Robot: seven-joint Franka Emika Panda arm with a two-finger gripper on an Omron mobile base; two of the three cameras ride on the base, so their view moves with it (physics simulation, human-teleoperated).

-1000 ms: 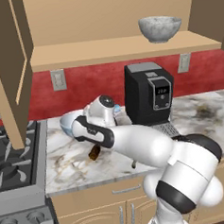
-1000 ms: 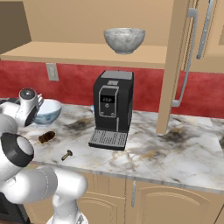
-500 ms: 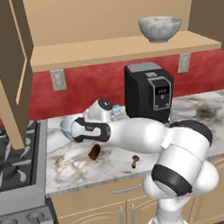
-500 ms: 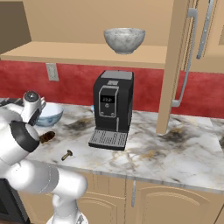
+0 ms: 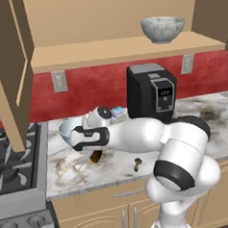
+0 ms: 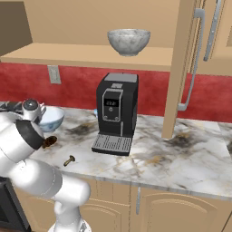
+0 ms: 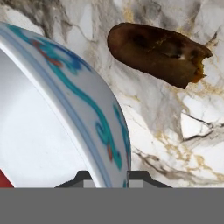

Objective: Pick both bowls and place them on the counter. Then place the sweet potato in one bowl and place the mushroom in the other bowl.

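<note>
patterned bowl (image 7: pixel 65 113) is down on the surface (image 6: pixel 181 163) at the left end by the stove, and the fingers (image 7: pixel 139 177) are clamped on its rim, one tip each side of the wall in the hand view; not released yet as far as i can judge. gripper (image 5: pixel 78 139) sits at the bowl's rim in the left base view. grey stone bowl (image 5: pixel 162 29) is on the wooden shelf (image 5: pixel 121 51) above the coffee machine (image 6: pixel 114 113), so that pick is untouched. sweet potato (image 7: pixel 157 52) lies on the marble just beside the patterned bowl, not in it. mushroom (image 6: pixel 69 160) lies near the front edge of the surface, apart from both. status: roughly first of four placements nearly done. left: let go of this bowl, fetch the shelf bowl, then load sweet potato and mushroom one per bowl.
</note>
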